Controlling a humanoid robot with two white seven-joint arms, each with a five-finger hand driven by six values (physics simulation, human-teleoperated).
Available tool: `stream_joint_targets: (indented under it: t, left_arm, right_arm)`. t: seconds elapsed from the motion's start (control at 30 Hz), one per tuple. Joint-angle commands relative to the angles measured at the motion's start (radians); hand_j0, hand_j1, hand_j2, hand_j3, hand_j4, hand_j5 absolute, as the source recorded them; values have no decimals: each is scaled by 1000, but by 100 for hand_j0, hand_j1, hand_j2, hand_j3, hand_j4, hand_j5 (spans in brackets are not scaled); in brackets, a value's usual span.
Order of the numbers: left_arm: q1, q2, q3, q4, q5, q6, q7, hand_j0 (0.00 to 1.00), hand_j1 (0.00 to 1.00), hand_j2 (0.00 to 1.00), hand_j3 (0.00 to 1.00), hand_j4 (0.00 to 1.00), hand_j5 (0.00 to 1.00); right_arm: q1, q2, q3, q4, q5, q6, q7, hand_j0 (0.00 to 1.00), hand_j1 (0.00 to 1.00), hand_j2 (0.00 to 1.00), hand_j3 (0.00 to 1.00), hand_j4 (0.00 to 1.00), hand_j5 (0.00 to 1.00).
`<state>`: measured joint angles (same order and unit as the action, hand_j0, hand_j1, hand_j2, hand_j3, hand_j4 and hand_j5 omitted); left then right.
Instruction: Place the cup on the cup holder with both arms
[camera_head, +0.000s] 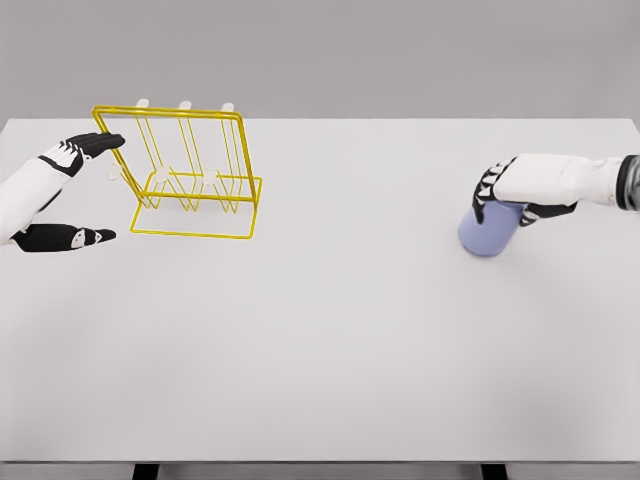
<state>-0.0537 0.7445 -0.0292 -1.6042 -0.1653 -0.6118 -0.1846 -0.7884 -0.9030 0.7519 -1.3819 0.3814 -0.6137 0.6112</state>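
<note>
Cup (487, 232): right of holder (190, 172), well apart, on table (330, 340); right hand (515, 192) wrapped on it, apparently gripping. Left hand (62, 195) spread beside holder. Placing: 0 of 1 done.

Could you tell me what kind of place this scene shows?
Probably a simulated tabletop test bench: a plain white table against a grey backdrop, holding only a yellow wire cup rack and a light blue cup.
</note>
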Motion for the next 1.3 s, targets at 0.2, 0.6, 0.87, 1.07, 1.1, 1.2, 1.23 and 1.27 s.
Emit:
stream_joint_targets:
  t: [0.2,0.6,0.87,1.07,1.1,1.2,1.23,1.27]
  left_arm:
    - [0,1,0,0,7,1,1,100,100,100,100,100,100]
    - [0,-1,0,0,7,1,1,100,100,100,100,100,100]
    - [0,-1,0,-2,7,1,1,100,100,100,100,100,100]
    - [0,-1,0,-2,7,1,1,100,100,100,100,100,100]
    - [0,-1,0,-2,7,1,1,100,100,100,100,100,100]
    - [0,-1,0,-2,7,1,1,100,100,100,100,100,100]
    - [0,-1,0,-2,7,1,1,100,100,100,100,100,100]
    - [0,-1,0,-2,7,1,1,100,100,100,100,100,100]
  right_arm:
    - [-29,46,-6,-6,-10,3,0,39,39,39,39,39,39]
    - [-48,165,-2,-152,-12,3,0,41,41,41,41,41,41]
    - [-49,219,53,-328,-21,3,0,43,43,43,43,43,43]
    - [-110,299,164,-336,-21,3,0,43,43,43,43,43,43]
    - [-114,308,181,-336,-19,3,0,43,43,43,43,43,43]
    - [-126,332,224,-338,-18,3,0,43,43,43,43,43,43]
    - [-126,334,228,-339,-18,3,0,42,42,42,42,42,42]
    - [-126,334,230,-338,-18,3,0,43,43,43,43,43,43]
